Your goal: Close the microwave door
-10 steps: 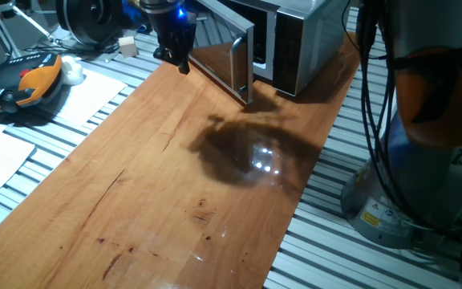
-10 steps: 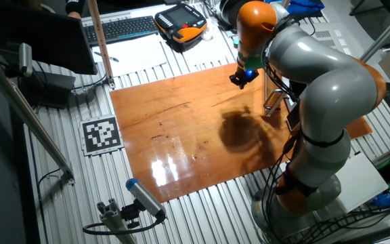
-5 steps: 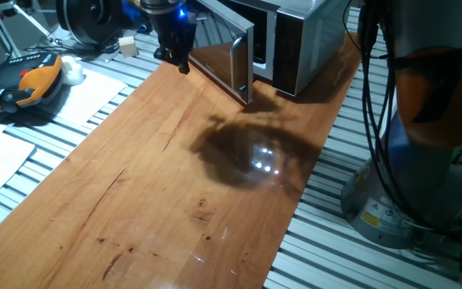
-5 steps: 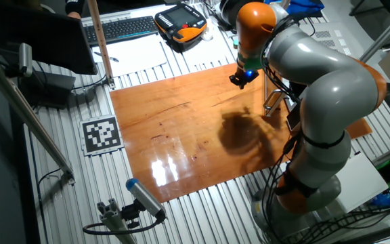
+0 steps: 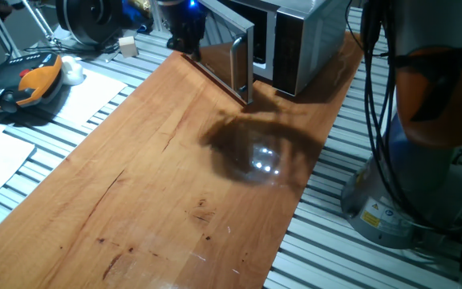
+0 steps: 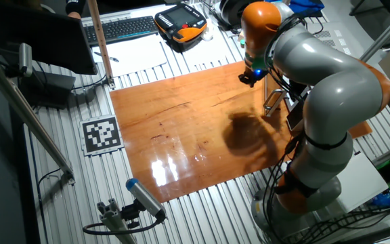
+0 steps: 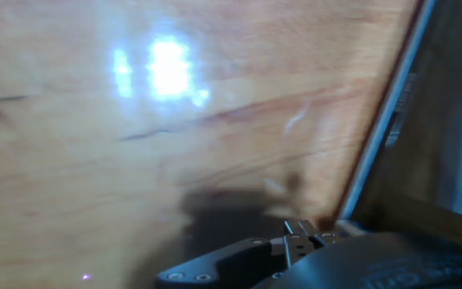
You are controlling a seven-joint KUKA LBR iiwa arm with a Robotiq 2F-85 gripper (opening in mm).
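The silver-grey microwave (image 5: 307,36) stands at the far end of the wooden table (image 5: 159,185). The microwave door (image 5: 227,66) stands open, swung out over the table, its handle edge nearest the camera. My gripper (image 5: 188,42) hangs just left of the door's outer face, close to it, with its fingers together and nothing in them. In the other fixed view the gripper (image 6: 249,78) is beside the door (image 6: 273,100), and my arm hides most of the microwave. In the hand view the fingertips (image 7: 305,234) sit well above the wood, with the dark door (image 7: 435,136) at the right.
An orange and black teach pendant (image 5: 24,85) and papers (image 5: 70,100) lie left of the table. In the other fixed view a keyboard (image 6: 124,28) is beyond the wood and a marker tag (image 6: 101,133) is left of it. The robot base (image 5: 419,136) and cables stand to the right.
My gripper has moved up and right, toward the open door and the microwave. The door has not visibly moved.
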